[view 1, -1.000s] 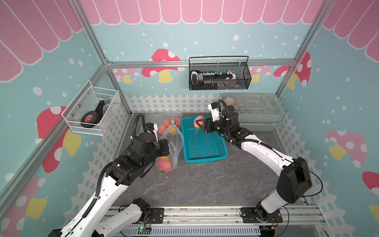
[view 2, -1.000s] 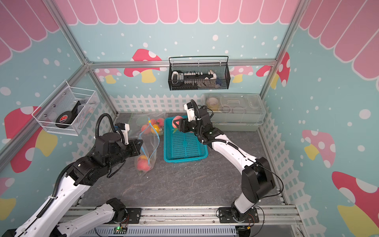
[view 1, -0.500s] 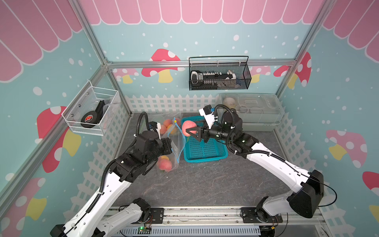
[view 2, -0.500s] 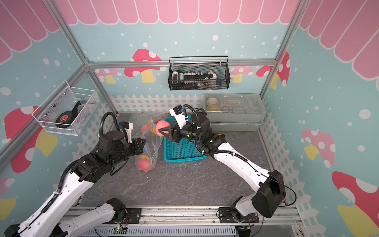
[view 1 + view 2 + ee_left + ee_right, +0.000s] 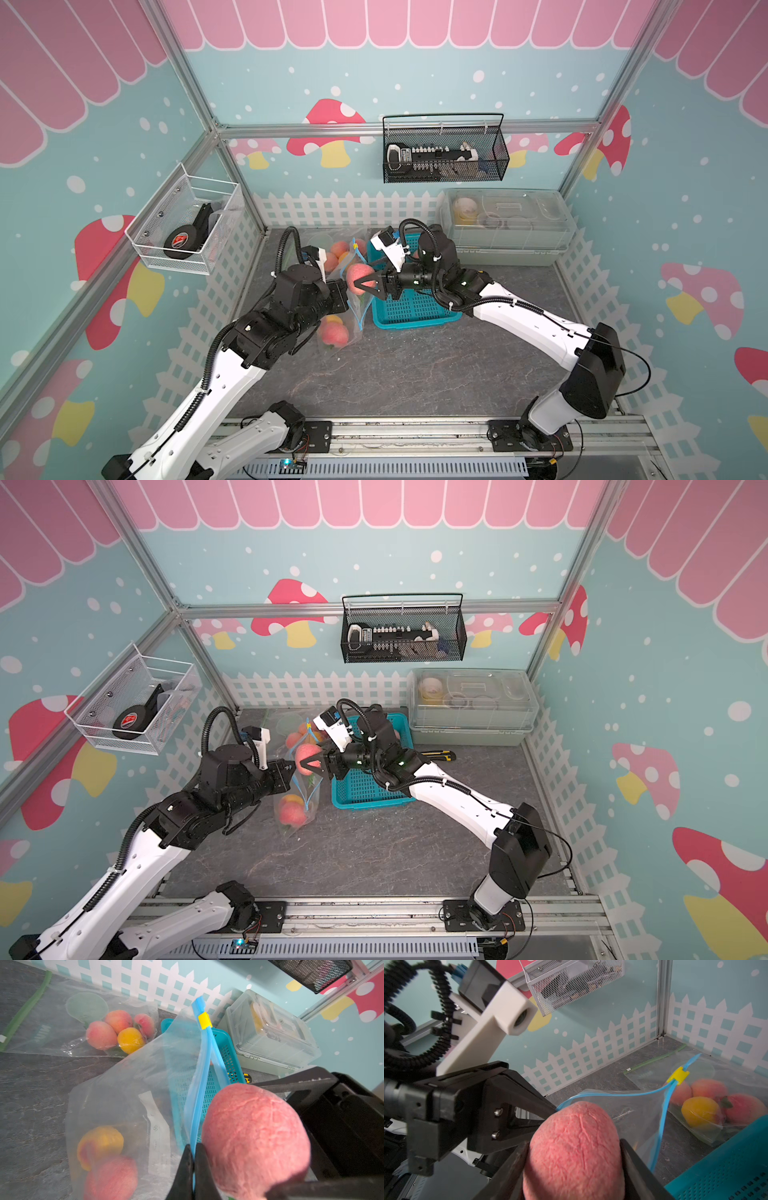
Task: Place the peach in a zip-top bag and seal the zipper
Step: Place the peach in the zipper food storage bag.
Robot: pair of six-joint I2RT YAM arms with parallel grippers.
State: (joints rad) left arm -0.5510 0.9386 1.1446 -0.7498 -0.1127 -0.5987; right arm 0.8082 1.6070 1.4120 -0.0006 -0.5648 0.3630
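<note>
The peach (image 5: 358,275) has just come across from over the teal basket (image 5: 415,309). It is now in the air at the mouth of the zip-top bag (image 5: 124,1088), close against the blue zipper strip (image 5: 199,1084). I cannot tell from either wrist view whether it has crossed the rim yet.

The right gripper (image 5: 309,766) carries it, with the fingers spread to about the fruit's width and pressed on opposite flanks. The grip looks firm, and nothing else is in it.

The left gripper (image 5: 194,1153) sits about where it was a second ago. Its fingers are fully closed and pinch one lip of the zipper, holding that side up off the table. The other lip falls away towards the yellow slider (image 5: 204,1020), so the mouth gapes in a narrow wedge.

Two fruits already lie low in the bag, a yellow one (image 5: 99,1142) and a pink one (image 5: 112,1176). A second bag (image 5: 62,1022) lies flat by the fence with more fruit in it.

I judge the carry finished and the insertion about to start. The opening is slim and the plastic limp, so I would push the peach down past both lips before releasing it. Sealing comes after that.
</note>
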